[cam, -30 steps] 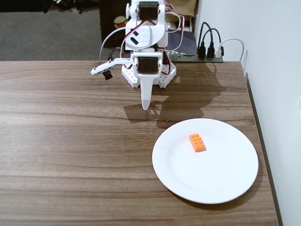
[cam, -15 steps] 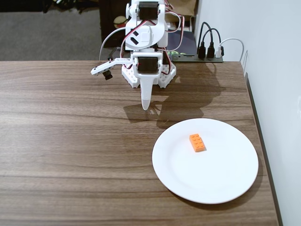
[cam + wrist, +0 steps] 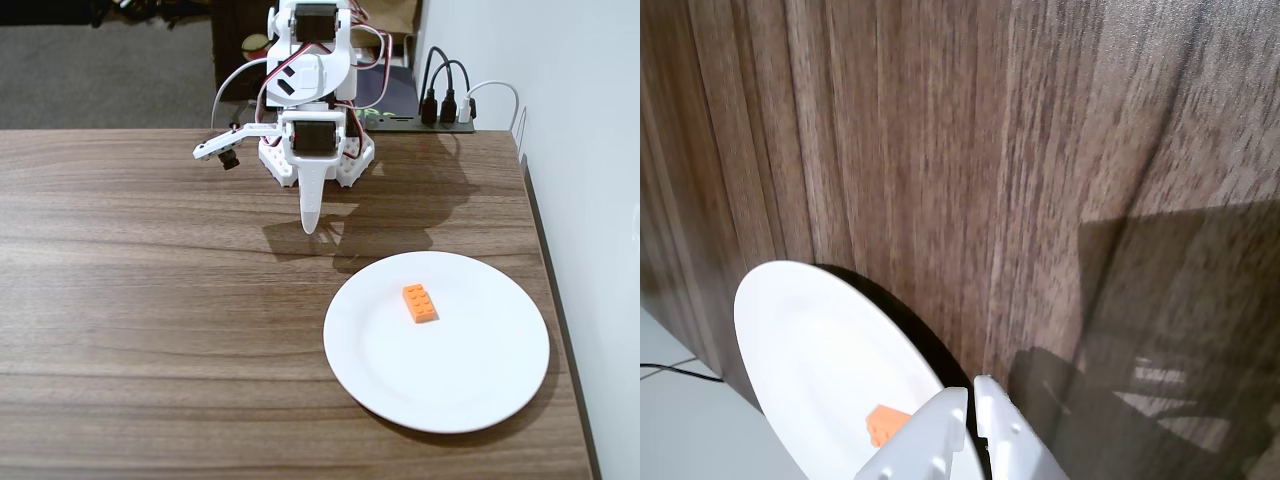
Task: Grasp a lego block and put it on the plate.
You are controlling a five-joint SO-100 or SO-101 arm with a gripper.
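Note:
The small orange lego block point(image 3: 419, 303) lies flat on the white plate point(image 3: 470, 385), a little left of the plate's middle in the fixed view. The plate sits on the wooden table at the front right. My white gripper point(image 3: 311, 228) hangs tip-down near the arm's base, well behind and left of the plate, shut with nothing between its fingers. In the wrist view the two fingertips point(image 3: 958, 398) stand nearly together at the bottom edge, partly covering the lego block point(image 3: 881, 420) on the plate point(image 3: 810, 340).
The arm's base point(image 3: 315, 150) stands at the table's back edge, with a black power strip and cables point(image 3: 445, 108) behind it to the right. A white wall runs along the table's right edge point(image 3: 545, 260).

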